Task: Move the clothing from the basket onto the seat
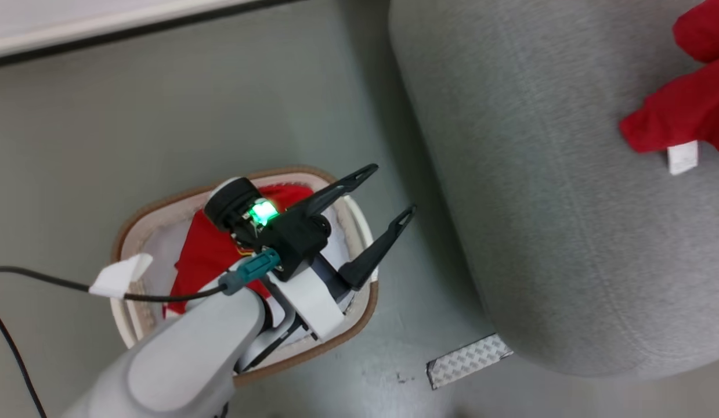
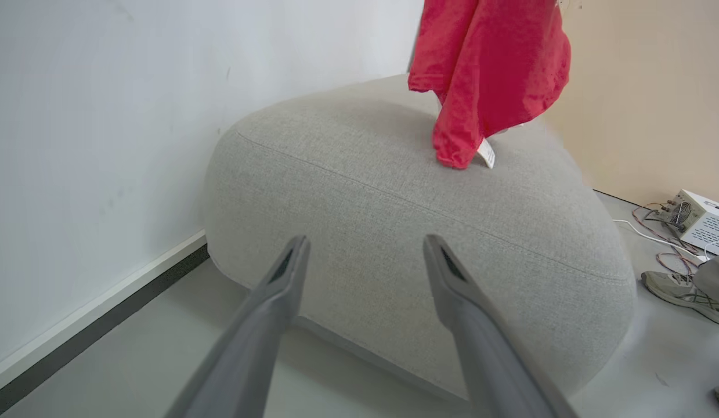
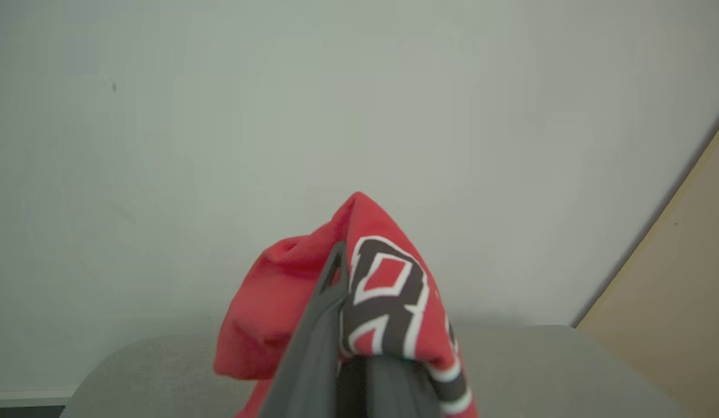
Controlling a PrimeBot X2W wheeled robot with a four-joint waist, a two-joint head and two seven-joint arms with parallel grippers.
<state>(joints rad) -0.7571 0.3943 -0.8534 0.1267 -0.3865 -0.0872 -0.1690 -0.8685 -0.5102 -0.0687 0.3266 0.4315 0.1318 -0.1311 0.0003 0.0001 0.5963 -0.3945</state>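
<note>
In the head view the left gripper [image 1: 392, 189] is hovering over the basket [image 1: 162, 200], its fingers standing wide apart and holding nothing, while red clothing [image 1: 205, 255] is lying in the basket beneath it; the seat [image 1: 568, 203] is sitting just beside the basket, with a red garment [image 1: 684, 110] showing over its far right part. In the left wrist view the spread fingers are pointing at the seat's rounded side, and the red garment is hanging with its lower end reaching the seat top; a shoe [image 2: 678, 293] is resting on the floor at the right. In the right wrist view the right gripper [image 3: 343, 273] is pinching the red garment tight between its fingers, the black-and-white print draping over them above the seat
</note>
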